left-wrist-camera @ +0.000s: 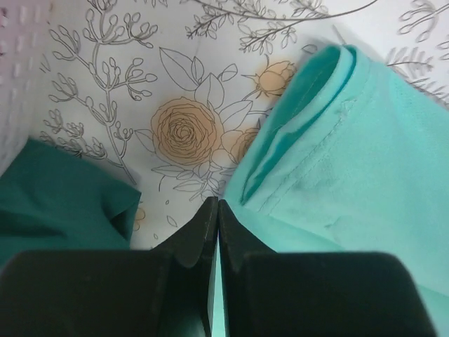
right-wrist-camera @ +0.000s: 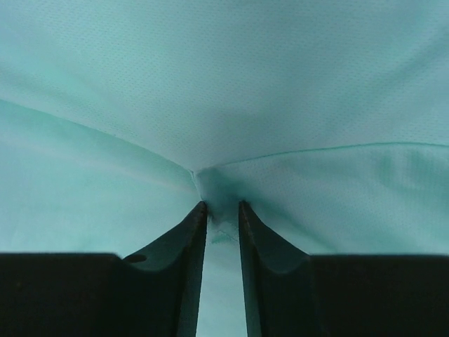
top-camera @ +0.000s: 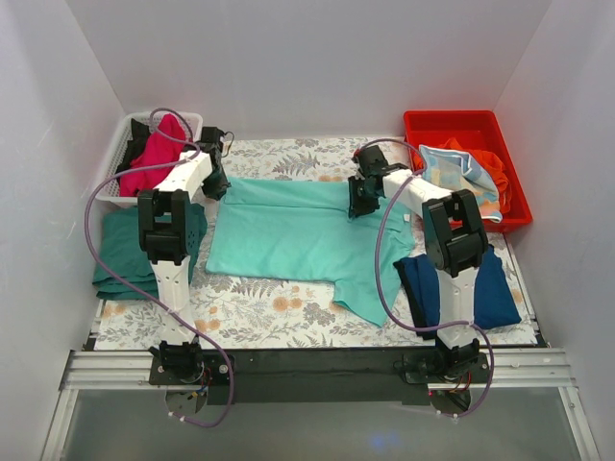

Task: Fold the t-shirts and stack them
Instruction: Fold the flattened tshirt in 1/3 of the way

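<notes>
A mint-green t-shirt (top-camera: 298, 235) lies spread on the floral table cover (top-camera: 269, 303), one sleeve trailing toward the front right. My left gripper (top-camera: 217, 182) is at its far left corner. In the left wrist view the gripper (left-wrist-camera: 218, 203) is shut, with a thin strip of the mint shirt (left-wrist-camera: 351, 161) between the fingers. My right gripper (top-camera: 359, 198) is at the shirt's far right edge. In the right wrist view the gripper (right-wrist-camera: 219, 205) is opening around a pinched fold of the mint cloth (right-wrist-camera: 224, 91). A navy-blue t-shirt (top-camera: 459, 283) lies at the right. A magenta one (top-camera: 154, 154) is in a basket.
A folded dark green shirt (top-camera: 125, 252) lies left of the left arm; it also shows in the left wrist view (left-wrist-camera: 56, 203). The white basket (top-camera: 120, 158) stands at the back left. A red bin (top-camera: 461, 125) with orange and patterned cloths stands at the back right. White walls enclose the table.
</notes>
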You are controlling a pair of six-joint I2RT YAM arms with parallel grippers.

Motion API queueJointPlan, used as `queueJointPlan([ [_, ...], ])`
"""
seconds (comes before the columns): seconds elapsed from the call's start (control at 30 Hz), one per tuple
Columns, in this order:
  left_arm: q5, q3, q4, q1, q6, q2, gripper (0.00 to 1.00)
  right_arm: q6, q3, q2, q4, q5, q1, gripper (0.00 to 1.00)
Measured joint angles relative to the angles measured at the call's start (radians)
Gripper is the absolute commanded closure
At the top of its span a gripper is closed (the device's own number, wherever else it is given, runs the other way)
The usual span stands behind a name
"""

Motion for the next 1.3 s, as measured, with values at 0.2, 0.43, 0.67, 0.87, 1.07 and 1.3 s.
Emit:
queueJointPlan([
  [0.2,0.029,0.138,-0.027,0.001,-0.001,-0.002,1.0,-0.003,0.026,-0.044,-0.079,0.073,-0.008,0.5],
  [0.43,0.132,0.252,0.015,0.001,-0.011,0.024,1.0,0.0,0.196,-0.029,-0.117,0.158,-0.033,0.44],
  [0.67,0.296,0.294,0.08,0.001,-0.021,0.137,1.0,0.005,0.276,0.075,-0.151,0.211,-0.097,0.44],
  [0.87,0.317,0.265,0.074,0.0,-0.034,0.204,1.0,0.004,0.254,0.14,-0.199,0.243,-0.125,0.44],
  [1.07,0.239,0.28,0.043,-0.001,-0.055,0.21,1.0,0.001,0.292,0.167,-0.211,0.255,-0.122,0.44],
  [1.3,0.161,0.423,0.031,-0.005,-0.064,0.294,1.0,0.001,0.552,0.323,-0.236,0.227,-0.139,0.43],
])
